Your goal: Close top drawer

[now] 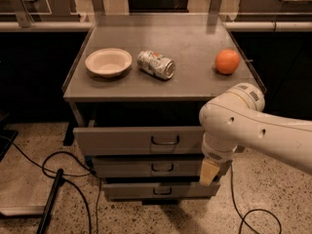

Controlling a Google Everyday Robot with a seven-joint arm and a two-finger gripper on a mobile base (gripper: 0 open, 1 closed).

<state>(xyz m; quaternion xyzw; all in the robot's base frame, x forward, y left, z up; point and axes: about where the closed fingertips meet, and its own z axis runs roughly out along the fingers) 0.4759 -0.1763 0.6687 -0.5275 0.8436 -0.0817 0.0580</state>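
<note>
The top drawer (122, 140) is a wide grey front panel with a small dark loop handle (165, 141), just under the cabinet top. It stands out a little further than the two drawer fronts below, with a dark gap above it. My gripper (208, 172) hangs below the white wrist of my arm (253, 130). It is at the right end of the drawer stack, level with the middle drawer and just below the top drawer's right end. It holds nothing that I can see.
On the grey cabinet top (195, 38) lie a white bowl (108, 62), a crushed can (156, 64) and an orange (227, 61). The middle drawer (136, 167) and bottom drawer (141, 190) sit below. Black cables (63, 162) and a dark pole (48, 204) lie on the speckled floor at the left.
</note>
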